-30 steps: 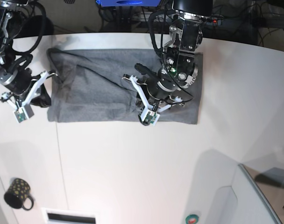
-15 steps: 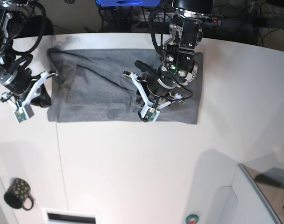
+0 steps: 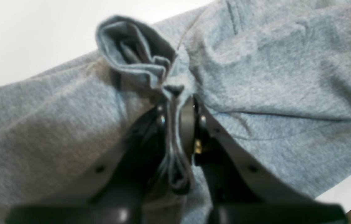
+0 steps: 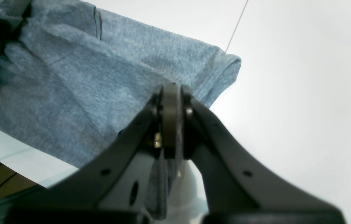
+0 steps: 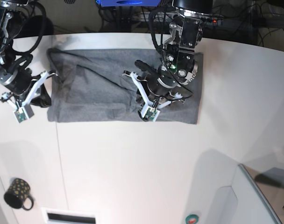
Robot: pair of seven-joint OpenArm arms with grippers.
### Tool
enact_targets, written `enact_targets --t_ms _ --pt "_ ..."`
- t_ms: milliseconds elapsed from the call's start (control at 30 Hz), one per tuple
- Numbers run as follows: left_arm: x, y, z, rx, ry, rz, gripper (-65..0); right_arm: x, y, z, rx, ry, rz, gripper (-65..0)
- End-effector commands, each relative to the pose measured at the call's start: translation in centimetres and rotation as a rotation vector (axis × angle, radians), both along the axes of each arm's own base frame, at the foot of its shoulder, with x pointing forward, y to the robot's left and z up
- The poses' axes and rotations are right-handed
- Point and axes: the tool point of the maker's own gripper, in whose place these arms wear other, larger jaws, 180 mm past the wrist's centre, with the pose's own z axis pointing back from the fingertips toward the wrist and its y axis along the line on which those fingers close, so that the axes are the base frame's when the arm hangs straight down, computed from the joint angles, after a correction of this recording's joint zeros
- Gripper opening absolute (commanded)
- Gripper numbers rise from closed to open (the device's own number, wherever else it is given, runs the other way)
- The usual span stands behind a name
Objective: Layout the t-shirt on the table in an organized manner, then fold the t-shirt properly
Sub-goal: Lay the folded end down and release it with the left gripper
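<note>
The heather-grey t-shirt (image 5: pixel 95 88) lies spread in a rough rectangle at the back of the white table (image 5: pixel 132 163). My left gripper (image 3: pixel 175 102) is shut on a bunched-up fold of the shirt; in the base view it (image 5: pixel 142 69) stands over the shirt's right half. My right gripper (image 4: pixel 170 90) is shut on nothing, above the shirt's edge (image 4: pixel 222 74). In the base view it (image 5: pixel 40 98) is at the shirt's left edge. Creases run diagonally across the left half.
A black dotted mug (image 5: pixel 18 192) stands at the front left. A thin dark seam (image 5: pixel 59 154) runs down the tabletop. A pale raised panel (image 5: pixel 254 196) fills the front right corner. Cables and dark gear lie beyond the table's curved back edge (image 5: pixel 235 42).
The left arm has shifted slightly with the pinched fold. The right arm has not moved.
</note>
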Motion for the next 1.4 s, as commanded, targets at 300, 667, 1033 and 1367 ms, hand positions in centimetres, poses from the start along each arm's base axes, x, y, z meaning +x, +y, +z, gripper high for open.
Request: enact_targets --t_ms 300,667,1033,1367 --pt "1.0 -1.2 1.3 -0.041 -0.039 0.001 -65.0 0.9 -0.1 1.3 0.012 -0.053 -0.001 -62.4" --pt "-1.2 -5.9 1.3 -0.027 -0.01 -0.166 -26.7 0.8 -0.1 1.2 0.014 -0.05 -0.001 -62.4" --pt "-0.5 -4.7 5.4 -0.031 -0.128 -0.139 -12.8 0.6 -0.1 1.0 0.014 -0.044 -0.002 -62.6" --pt "-0.2 1.2 1.3 0.065 -0.04 -0.055 -65.0 0.5 0.7 1.1 0.055 -0.052 -0.034 -62.7"
